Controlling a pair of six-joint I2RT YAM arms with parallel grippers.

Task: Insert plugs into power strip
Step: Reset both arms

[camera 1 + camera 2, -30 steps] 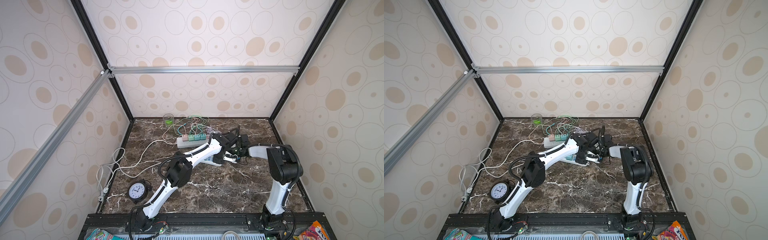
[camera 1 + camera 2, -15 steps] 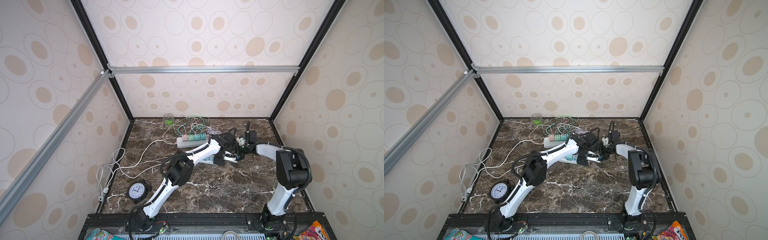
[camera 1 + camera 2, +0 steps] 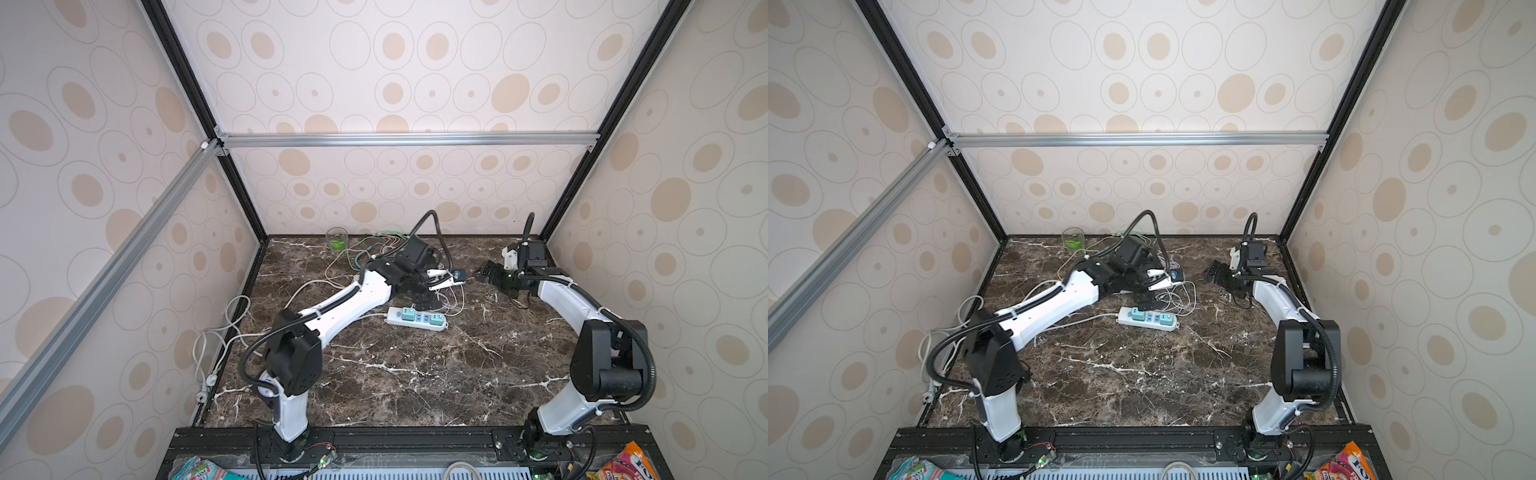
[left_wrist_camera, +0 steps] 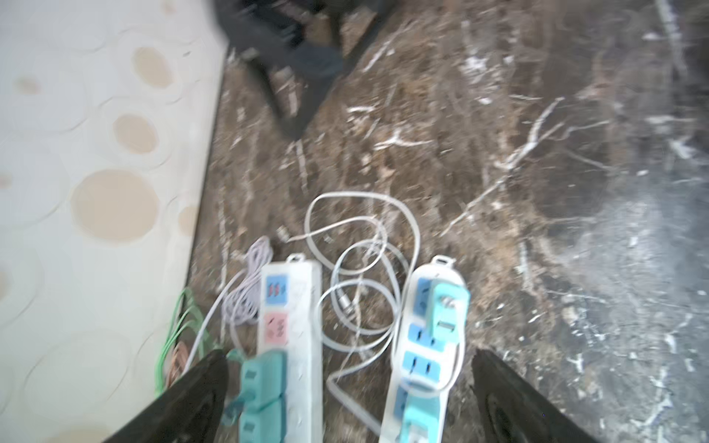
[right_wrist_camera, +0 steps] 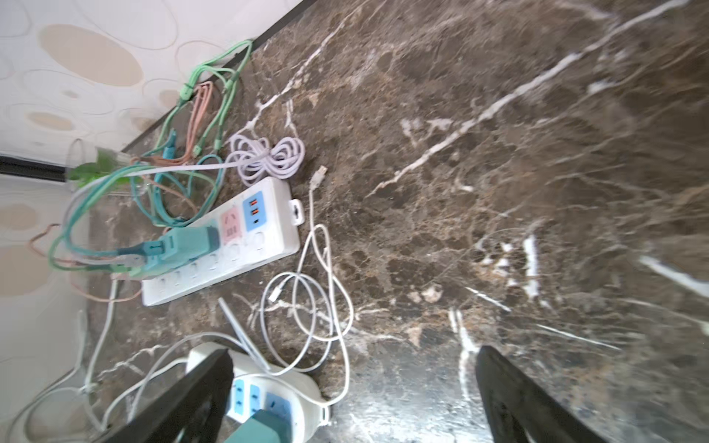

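Two teal cube-shaped plugs (image 3: 406, 314) are sitting upright in the rounded white power strip (image 3: 420, 318) — its long axis lying across the table (image 3: 415, 374). Both arms' jaws are gaping wide, holding nothing.

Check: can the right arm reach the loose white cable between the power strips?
Probably yes: the right gripper is open, bare table lies between it and the white cable, though the left gripper hovers close by.
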